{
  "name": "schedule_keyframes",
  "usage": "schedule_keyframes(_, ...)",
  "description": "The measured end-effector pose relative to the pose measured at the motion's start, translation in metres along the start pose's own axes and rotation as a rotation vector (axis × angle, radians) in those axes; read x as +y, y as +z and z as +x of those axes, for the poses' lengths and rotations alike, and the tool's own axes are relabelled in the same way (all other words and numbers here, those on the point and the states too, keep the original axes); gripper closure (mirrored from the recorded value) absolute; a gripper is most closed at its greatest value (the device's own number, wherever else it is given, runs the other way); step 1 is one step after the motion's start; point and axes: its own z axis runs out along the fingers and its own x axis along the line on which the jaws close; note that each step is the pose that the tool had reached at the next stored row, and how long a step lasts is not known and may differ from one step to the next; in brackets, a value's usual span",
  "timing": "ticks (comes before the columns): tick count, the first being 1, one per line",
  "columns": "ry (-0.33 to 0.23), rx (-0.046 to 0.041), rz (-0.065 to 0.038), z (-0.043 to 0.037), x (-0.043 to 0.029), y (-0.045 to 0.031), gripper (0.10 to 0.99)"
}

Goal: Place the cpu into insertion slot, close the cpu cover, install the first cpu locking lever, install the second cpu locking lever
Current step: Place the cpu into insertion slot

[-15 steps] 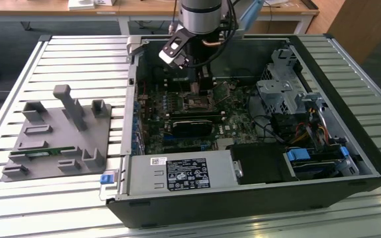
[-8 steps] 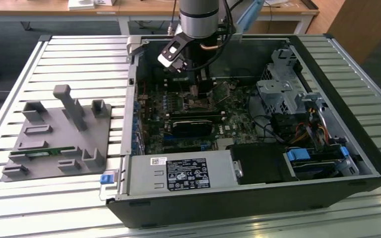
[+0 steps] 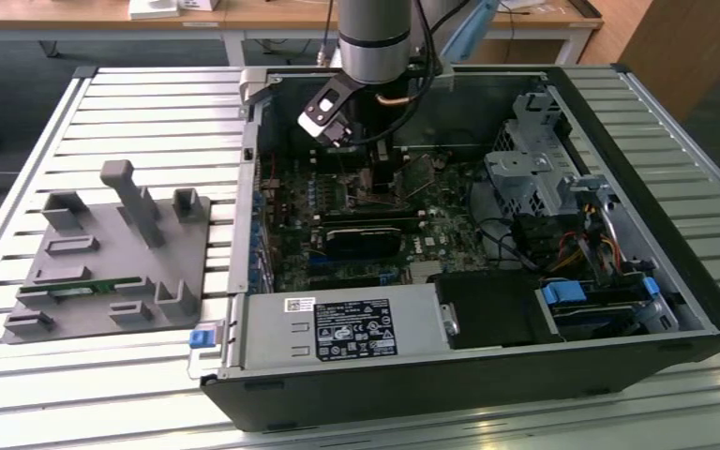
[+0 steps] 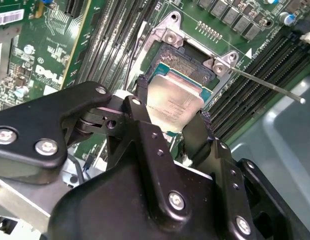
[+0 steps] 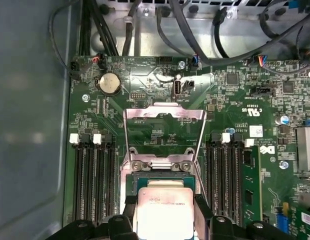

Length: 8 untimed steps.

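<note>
Gripping with the pincer (image 4: 173, 100): closed on the cpu (image 4: 181, 94) by two opposite edges. Held just over the near edge of the insertion slot (image 4: 184, 62), mid-motherboard (image 5: 230, 100) between the memory slot banks (image 5: 92, 180); cannot tell if touching. Not seated yet, by the look of it. Beyond, cpu cover (image 5: 165, 111) standing open, upright at the slot's far edge. Locking lever (image 4: 265, 85) swung free, unlatched. Left to do, judging so: seating, cover, both levers.

The claw (image 4: 173, 100) is matt black, the cpu (image 5: 162, 215) dull silvery metal.
</note>
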Motion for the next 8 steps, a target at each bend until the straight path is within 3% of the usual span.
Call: schedule_keyframes(8,-0.015,0.0017,0.000,0.0001,-0.0016,0.0072,0.553)
